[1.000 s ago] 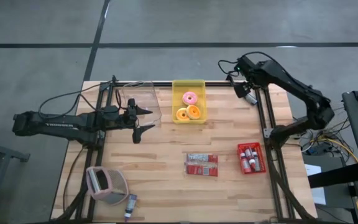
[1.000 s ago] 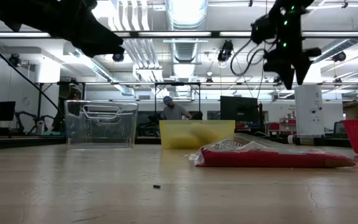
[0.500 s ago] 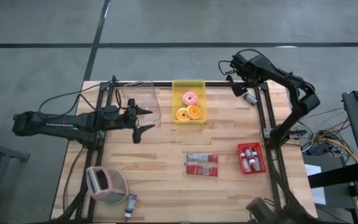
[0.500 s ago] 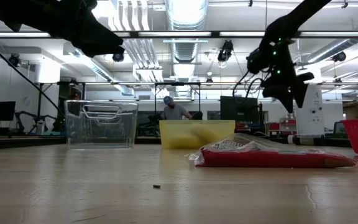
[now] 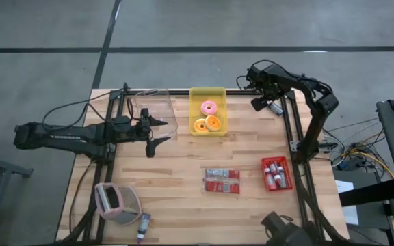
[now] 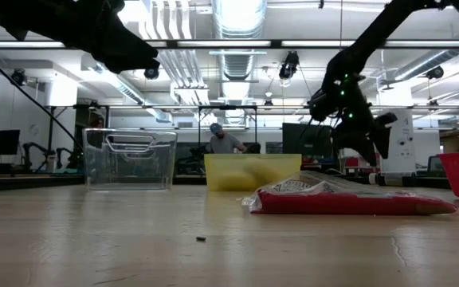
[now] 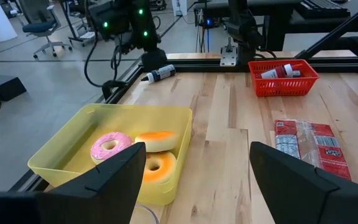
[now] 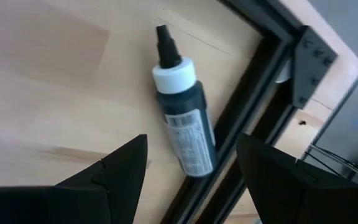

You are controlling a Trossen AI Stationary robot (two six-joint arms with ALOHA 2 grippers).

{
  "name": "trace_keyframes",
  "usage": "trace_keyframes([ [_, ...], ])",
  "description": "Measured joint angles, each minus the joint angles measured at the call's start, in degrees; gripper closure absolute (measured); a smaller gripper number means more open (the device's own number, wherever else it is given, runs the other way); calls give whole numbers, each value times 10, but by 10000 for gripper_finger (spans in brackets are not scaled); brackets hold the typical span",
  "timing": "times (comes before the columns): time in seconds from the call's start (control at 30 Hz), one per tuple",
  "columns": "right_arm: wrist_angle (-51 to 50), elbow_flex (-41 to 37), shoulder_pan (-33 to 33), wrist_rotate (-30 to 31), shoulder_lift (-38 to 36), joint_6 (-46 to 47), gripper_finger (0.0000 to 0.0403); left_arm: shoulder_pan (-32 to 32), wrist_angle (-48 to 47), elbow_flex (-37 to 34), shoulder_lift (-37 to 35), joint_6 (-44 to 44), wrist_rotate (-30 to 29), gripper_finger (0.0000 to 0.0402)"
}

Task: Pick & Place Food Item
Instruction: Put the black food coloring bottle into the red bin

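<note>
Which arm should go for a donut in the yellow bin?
Left. Its open gripper sits just beside the yellow bin, facing the donuts. The right gripper hangs over a bottle at the far corner.

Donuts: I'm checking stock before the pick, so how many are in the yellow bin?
3, all inside the yellow bin: a pink donut toward the far side and two orange donuts side by side nearer; others could be hidden beneath.

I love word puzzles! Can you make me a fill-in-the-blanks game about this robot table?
1. The yellow plastic bin holds ___ doughnuts.
2. The open right end effector hovers over a small dark squeeze bottle with a ___ collar.
3. The little bottles lie in a ___ basket.
4. The open left end effector sits beside the ___ plastic container.

Missing words: three; white; red; clear
</note>
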Motion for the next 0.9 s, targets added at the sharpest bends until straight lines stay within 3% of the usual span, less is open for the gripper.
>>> trace_keyframes([
  [0.53, 11, 0, -13, 8, 93, -9, 161, 0, 0, 0, 0, 0, 0, 110],
  [0.9, 10, -1, -24, 6, 99, 4, 184, 0, 0, 0, 0, 0, 0, 110],
])
